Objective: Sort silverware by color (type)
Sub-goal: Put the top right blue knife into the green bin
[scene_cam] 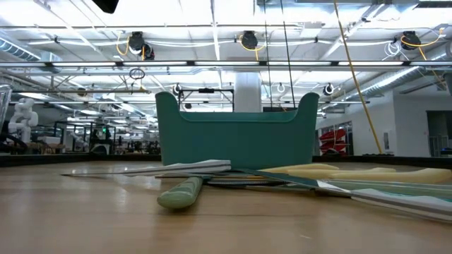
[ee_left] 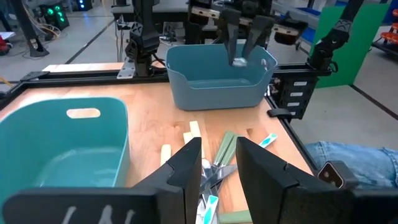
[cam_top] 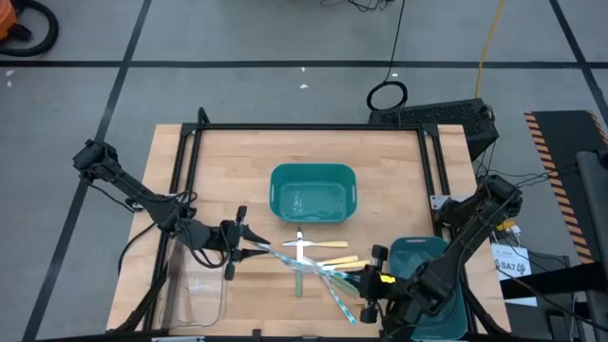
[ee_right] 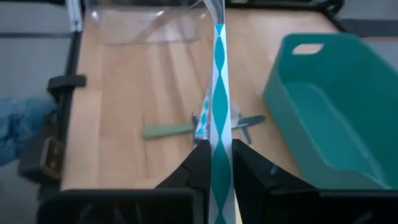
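**Teal-and-white piece is held, and the pile is tangled**

Teal and white stripes mark the piece [ee_right: 218, 81] that the right gripper [ee_right: 216, 163] has clamped between its fingers, by one end, so that most of its length sticks out in front. It hangs at the front right of the table, near the right bin [cam_top: 418, 245]. The rest of the silverware lies in a crossed pile [cam_top: 318, 261] in front of the centre bin [cam_top: 275, 185].

What could go wrong, in my judgement:

- The held piece is long and gripped by a narrow part. A fast turn could make it swing or slip out, and then it would fall back into the pile or past the table edge.
- Its free end reaches toward the pile. A low move could drag it through the other pieces and mix them again.
- The left gripper [ee_left: 217, 158] hangs over the left end of the same pile, fingers apart, with silver heads showing in the gap (I cannot tell if it touches one). Both arms are near each other here, so a move of one may hit the other.
- The pieces overlap, so lifting one may pull up a neighbour of another colour.

Around: a green-handled piece [scene_cam: 180, 194] lies at the near edge of the pile, and a clear tray [cam_top: 223, 294] stands at the front left. The two teal bins leave only a narrow floor between them for working.
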Available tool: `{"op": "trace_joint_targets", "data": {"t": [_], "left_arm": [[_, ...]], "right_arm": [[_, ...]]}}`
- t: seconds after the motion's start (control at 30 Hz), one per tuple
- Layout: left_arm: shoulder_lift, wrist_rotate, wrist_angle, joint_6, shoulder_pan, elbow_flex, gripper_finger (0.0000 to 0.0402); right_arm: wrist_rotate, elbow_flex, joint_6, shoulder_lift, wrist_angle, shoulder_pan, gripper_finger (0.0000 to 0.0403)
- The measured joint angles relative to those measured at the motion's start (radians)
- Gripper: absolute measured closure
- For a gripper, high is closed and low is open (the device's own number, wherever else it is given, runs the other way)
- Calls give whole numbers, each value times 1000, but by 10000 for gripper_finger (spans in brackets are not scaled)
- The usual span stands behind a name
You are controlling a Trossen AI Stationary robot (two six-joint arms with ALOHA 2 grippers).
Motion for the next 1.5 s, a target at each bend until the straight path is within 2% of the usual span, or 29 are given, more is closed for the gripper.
{"op": "trace_joint_targets", "data": {"t": [0.13, 0.4, 0.57, 0.73, 1.17, 1.33, 1.5], "left_arm": [[0, 0, 1, 3, 0, 0, 293], [0, 0, 8, 4, 0, 0, 293], [0, 0, 19, 38, 3, 0, 293], [0, 0, 26, 63, 8, 0, 293], [0, 0, 18, 104, 8, 0, 293], [0, 0, -14, 76, 8, 0, 293], [0, 0, -43, 36, 8, 0, 293]], "right_arm": [[32, 0, 4, -2, -42, 0, 368], [32, 0, 42, 12, -103, -18, 368], [33, 0, -39, 11, -107, -67, 368], [21, 0, -188, 11, -109, -187, 368], [-249, 0, -527, 4, -114, -497, 365], [-404, 0, -663, 4, -114, -615, 363], [-473, 0, -750, 4, -121, -706, 362]]}}
